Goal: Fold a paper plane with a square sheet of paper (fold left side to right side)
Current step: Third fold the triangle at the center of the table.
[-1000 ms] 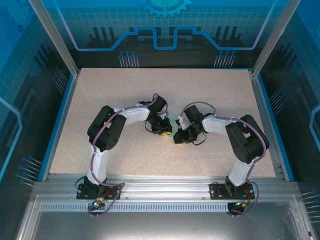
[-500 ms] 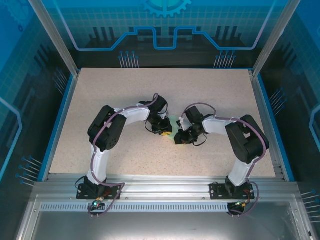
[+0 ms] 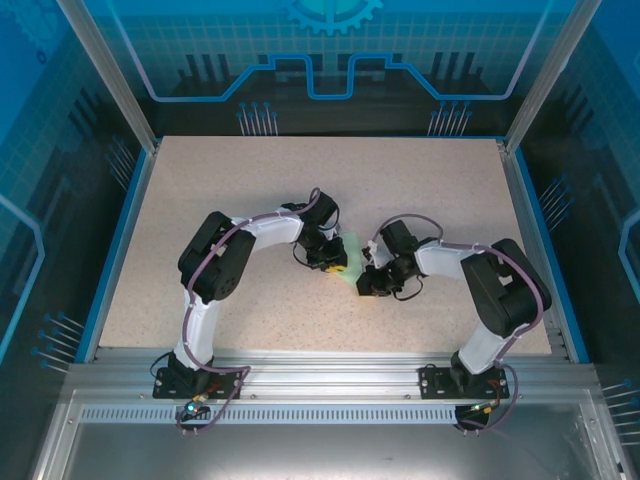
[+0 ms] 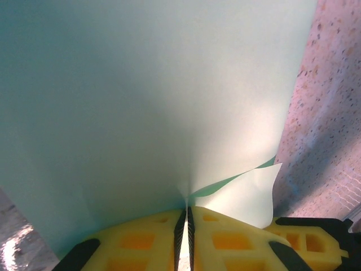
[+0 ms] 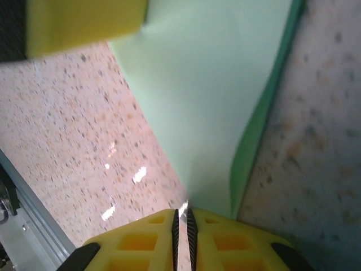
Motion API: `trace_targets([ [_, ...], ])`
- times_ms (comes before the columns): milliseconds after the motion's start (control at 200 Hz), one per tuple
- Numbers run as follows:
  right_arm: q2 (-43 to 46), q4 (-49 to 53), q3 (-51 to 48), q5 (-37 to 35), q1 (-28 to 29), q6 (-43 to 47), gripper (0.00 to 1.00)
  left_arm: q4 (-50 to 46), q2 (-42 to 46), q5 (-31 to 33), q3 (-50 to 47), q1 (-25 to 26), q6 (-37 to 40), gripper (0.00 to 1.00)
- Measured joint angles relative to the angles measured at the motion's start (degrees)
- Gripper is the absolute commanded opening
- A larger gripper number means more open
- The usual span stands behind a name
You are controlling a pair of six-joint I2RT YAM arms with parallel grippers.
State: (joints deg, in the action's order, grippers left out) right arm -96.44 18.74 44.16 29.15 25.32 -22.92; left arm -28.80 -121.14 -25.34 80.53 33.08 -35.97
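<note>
**The left arm pinches the green sheet at mid-counter**

The square sheet of paper [image 3: 352, 258] sits at the middle of the speckled counter [image 3: 240, 180], between the two wrists. In the overhead view little of it shows: a pale mint sliver between the dark wrist housings, which cover the rest.

The left fingers [image 4: 146, 237] are closed on the sheet's near edge. Their yellow pads meet at a thin seam, and the paper runs straight into it. From that wrist the sheet [image 4: 141, 101] rises as a broad, smooth surface that is cut off at the top and left. At the lower right a small pale flap curls out, with a darker green strip above it. Whether this is a second layer or the underside turned up cannot be told.

The right fingers [image 5: 141, 237] are still slightly apart at an edge of the sheet [image 5: 208, 84]. The paper narrows down to the tip of the right-hand finger. A darker green band follows its right edge, and it is unclear whether that is shadow or a lower layer. A blurred yellow block [image 5: 84, 22] touches the sheet's far corner at the top left, too soft to identify.

Bare counter lies around the paper. An aluminium rail [image 3: 330, 375] runs along the near edge, and blue enclosure walls [image 3: 330, 60] stand behind.
</note>
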Motion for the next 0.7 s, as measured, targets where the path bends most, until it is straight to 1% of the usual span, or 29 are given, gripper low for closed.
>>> trace_targets([
  [200,4.5,9.4,0.5,0.0,-0.3,0.5,0.15,0.0,0.0,0.0,0.0,0.0,0.0,0.16],
  [335,6.3,11.3,4.4,0.2,-0.3,0.3,0.11,0.0,0.0,0.0,0.0,0.0,0.0,0.17],
  [505,2.5,10.0,9.2,-0.6,-0.2,-1.0,0.05,0.0,0.0,0.0,0.0,0.0,0.0,0.16],
  [700,-2.9,9.1,9.1,-2.8,-0.2,-2.2,0.04,0.0,0.0,0.0,0.0,0.0,0.0,0.16],
])
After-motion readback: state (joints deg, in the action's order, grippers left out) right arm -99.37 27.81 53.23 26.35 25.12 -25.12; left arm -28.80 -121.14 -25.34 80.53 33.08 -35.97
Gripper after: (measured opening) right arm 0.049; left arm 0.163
